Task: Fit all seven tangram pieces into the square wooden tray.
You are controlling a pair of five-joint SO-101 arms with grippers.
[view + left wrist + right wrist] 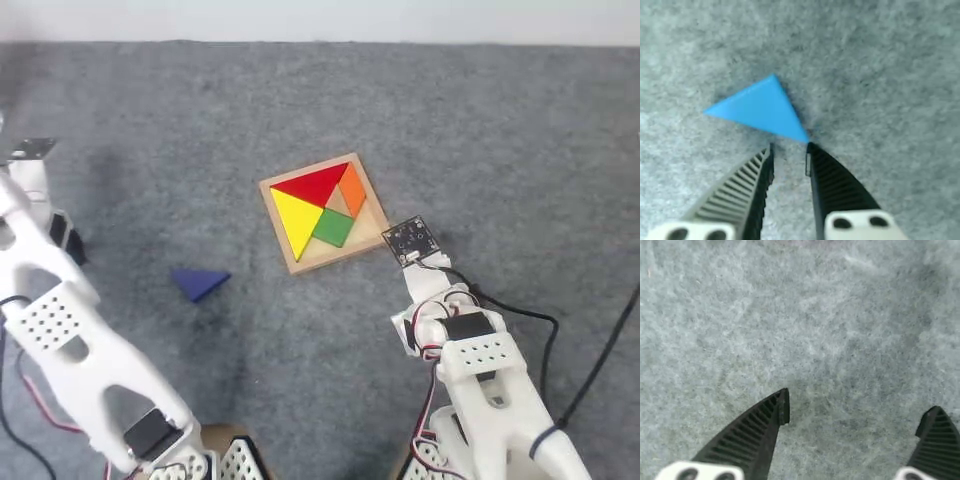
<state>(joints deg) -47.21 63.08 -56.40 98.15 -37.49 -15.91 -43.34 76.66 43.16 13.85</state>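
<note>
Though seemingly low, left end effector [789,146]

I see the table [500,130] covered with a grey, felt-like cloth over all its surface. On it lies the square wooden tray [350,250], a little right of the middle in the high view and turned at an angle to the table's far edge. The blue triangle [200,283] lies flat on the cloth, well apart from the tray, to its left and lower in that view. At the right a black cable [520,315] runs over the cloth; I think it rests on it, but I am not sure.
</note>
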